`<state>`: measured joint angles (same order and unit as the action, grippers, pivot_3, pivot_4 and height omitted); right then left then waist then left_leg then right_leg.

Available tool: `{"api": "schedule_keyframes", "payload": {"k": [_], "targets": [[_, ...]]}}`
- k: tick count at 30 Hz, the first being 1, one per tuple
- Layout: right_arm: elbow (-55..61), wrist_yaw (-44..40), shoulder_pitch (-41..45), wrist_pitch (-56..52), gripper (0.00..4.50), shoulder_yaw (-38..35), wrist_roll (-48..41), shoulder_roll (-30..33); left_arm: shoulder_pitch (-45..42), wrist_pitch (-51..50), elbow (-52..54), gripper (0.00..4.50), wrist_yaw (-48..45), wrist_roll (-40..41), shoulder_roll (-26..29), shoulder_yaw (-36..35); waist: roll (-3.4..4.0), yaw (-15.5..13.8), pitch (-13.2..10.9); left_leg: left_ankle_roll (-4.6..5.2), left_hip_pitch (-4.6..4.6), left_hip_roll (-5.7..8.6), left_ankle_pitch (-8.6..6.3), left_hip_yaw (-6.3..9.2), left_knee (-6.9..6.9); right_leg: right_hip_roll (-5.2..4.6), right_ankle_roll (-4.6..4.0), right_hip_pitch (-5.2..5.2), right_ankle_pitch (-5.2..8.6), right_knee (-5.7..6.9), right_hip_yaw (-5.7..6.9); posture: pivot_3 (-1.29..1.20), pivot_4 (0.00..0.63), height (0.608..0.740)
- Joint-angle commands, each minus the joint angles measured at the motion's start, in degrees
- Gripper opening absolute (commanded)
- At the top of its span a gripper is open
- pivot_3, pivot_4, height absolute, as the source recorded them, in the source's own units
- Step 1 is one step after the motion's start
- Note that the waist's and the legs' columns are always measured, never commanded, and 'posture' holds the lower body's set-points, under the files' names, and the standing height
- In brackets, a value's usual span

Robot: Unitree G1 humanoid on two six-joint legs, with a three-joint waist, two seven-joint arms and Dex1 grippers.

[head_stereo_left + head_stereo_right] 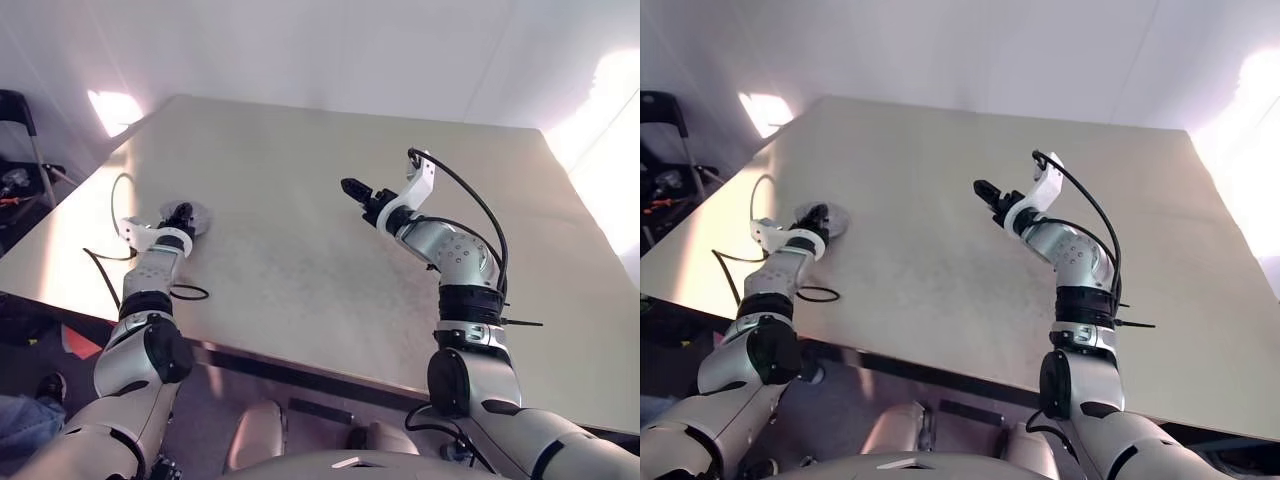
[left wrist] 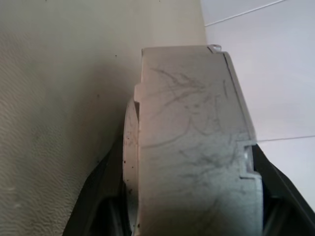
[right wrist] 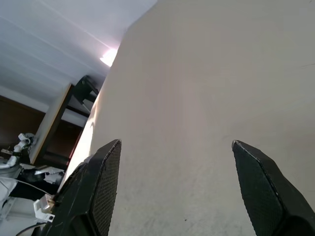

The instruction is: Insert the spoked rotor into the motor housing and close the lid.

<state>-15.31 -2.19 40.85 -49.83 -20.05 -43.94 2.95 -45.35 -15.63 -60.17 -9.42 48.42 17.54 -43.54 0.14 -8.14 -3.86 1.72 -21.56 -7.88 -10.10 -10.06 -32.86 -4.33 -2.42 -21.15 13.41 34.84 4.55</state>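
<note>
Scuffed silvery-grey round metal motor housing clamped edge-on in my left end effector (image 1: 183, 215) near the tabletop's (image 1: 300, 250) left edge — matte beige surface, my right end effector (image 3: 174, 189) wide apart, empty, well away.

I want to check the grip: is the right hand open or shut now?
Open. In the right wrist view the two black fingers stand far apart, with bare table between them; the right hand holds nothing.

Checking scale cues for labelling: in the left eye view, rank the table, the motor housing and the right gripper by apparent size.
1. Table.
2-3. Motor housing and right gripper look alike; the housing is partly hidden, so unranked.
</note>
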Motion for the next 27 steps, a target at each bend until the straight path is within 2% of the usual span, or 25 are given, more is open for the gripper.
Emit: {"api": "schedule_keyframes", "payload": {"k": [1,3,4,9,10,15,19,22,24,27], "targets": [[0.1,-1.2,1.7,-0.8,4.09,0.4,-0.1,0.6,-1.4,4.6,-1.5,3.74,1.3,-1.9,3.2,-0.6,0.00,0.6,0.0,-0.06,0.12,0.00,0.03,-0.01,0.08,0.00,-0.09,0.07,0.05,0.00,-0.02,0.00,0.000,0.740],[-0.3,-1.8,1.8,-1.5,4.09,0.6,-0.2,0.8,-1.8,7.1,-2.5,4.40,2.1,-2.6,4.7,-1.0,0.00,1.2,0.0,-0.20,0.31,-0.01,0.12,-0.01,0.18,0.01,-0.24,0.16,0.11,0.01,-0.02,0.00,0.000,0.740],[-0.4,-2.3,1.7,-1.9,4.09,0.8,-0.1,1.0,-2.0,8.4,-3.0,4.47,2.4,-2.7,5.6,-1.3,0.00,1.5,0.0,-0.27,0.37,-0.02,0.16,-0.02,0.23,0.02,-0.29,0.16,0.10,0.02,-0.03,0.00,0.000,0.740],[-1.5,-5.8,1.8,-5.0,4.09,2.7,-0.1,2.4,-3.8,14.8,-5.0,4.47,3.0,-5.4,11.0,-1.0,-0.04,2.6,0.0,-0.35,0.19,-0.07,0.22,-0.02,0.36,0.09,-0.30,-0.07,-0.06,0.01,0.00,0.00,0.000,0.740],[-1.6,-6.1,1.9,-5.1,4.09,2.9,0.2,2.5,-4.2,15.5,-5.4,4.47,3.0,-5.9,11.7,-0.9,-0.05,2.6,0.0,-0.33,0.11,-0.07,0.20,-0.02,0.36,0.10,-0.56,-0.13,-0.22,0.01,0.01,0.00,0.000,0.740],[2.6,-9.8,0.7,2.7,4.09,5.9,4.5,3.0,-6.3,21.3,-5.1,4.47,1.2,-12.4,14.1,3.9,-0.05,1.6,0.0,-0.03,-0.10,-0.04,0.01,0.00,0.28,0.08,-0.53,-0.20,-0.20,-0.05,0.04,0.00,0.000,0.740],[7.6,-15.0,-2.0,19.0,4.09,14.4,17.8,8.3,-7.9,26.6,-1.6,4.47,-4.4,-22.3,11.1,14.6,-0.12,0.1,-0.1,0.05,-0.22,0.01,-0.05,-0.01,0.09,0.01,-0.44,-0.18,-0.18,-0.07,0.04,0.00,0.000,0.740],[7.7,-22.4,-3.6,23.1,4.09,17.3,21.0,13.9,-7.2,22.2,3.9,4.47,-16.2,-23.6,7.7,20.9,-0.19,-0.5,-0.1,0.06,-0.21,0.05,-0.05,0.00,-0.04,-0.05,-0.25,-0.09,-0.19,-0.06,0.03,0.00,0.000,0.740],[7.2,-28.2,-5.3,25.9,4.09,19.1,24.7,21.0,-4.3,18.4,12.0,4.47,-25.9,-26.4,4.0,29.7,-0.22,-0.8,-0.1,0.06,-0.19,0.04,-0.05,0.00,-0.14,-0.08,-0.31,-0.02,-0.22,-0.01,0.03,0.00,0.000,0.740],[4.3,-33.1,-7.5,30.2,4.09,21.9,30.3,28.6,-0.2,14.1,19.7,4.47,-32.6,-29.1,0.4,37.9,-0.23,-0.7,-0.1,0.16,-0.18,0.20,-0.11,-0.09,-0.26,-0.31,-0.53,0.09,-0.15,-0.02,0.03,0.00,0.000,0.740]]}}
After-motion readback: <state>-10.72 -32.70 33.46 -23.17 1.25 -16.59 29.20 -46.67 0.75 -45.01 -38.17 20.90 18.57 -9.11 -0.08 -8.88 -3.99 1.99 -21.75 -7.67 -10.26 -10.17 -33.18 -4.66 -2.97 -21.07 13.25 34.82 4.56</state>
